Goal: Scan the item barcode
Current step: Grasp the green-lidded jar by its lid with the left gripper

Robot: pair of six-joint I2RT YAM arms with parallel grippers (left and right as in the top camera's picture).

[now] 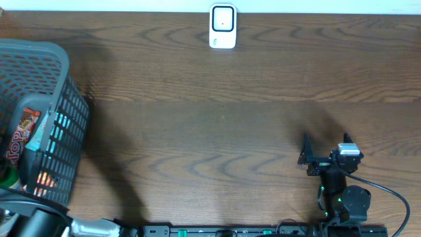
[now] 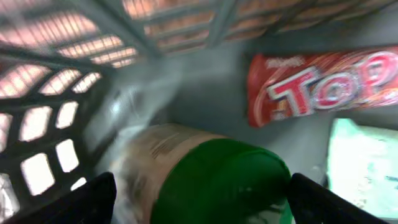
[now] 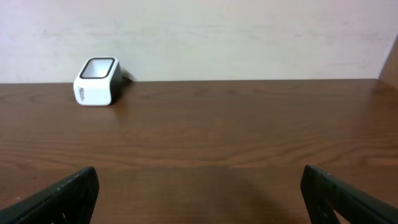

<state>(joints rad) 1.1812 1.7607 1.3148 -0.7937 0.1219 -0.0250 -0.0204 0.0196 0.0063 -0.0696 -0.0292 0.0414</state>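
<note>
A jar with a green lid (image 2: 230,183) and a brownish label lies in the grey mesh basket (image 1: 41,54), next to a red "TOP" packet (image 2: 323,84). My left gripper (image 2: 199,200) is down inside the basket, open, its fingers straddling the green lid without closing on it. From overhead only the left arm (image 1: 33,222) shows at the basket's near side. The white barcode scanner (image 1: 223,26) stands at the table's far edge. My right gripper (image 1: 325,150) hovers open and empty over the near right of the table, facing the scanner (image 3: 96,81).
A pale green and white packet (image 2: 367,162) lies to the right of the jar. The red packet (image 1: 23,131) shows through the basket's top. The basket wall (image 2: 56,118) stands close on the left gripper's left side. A wall runs behind the scanner.
</note>
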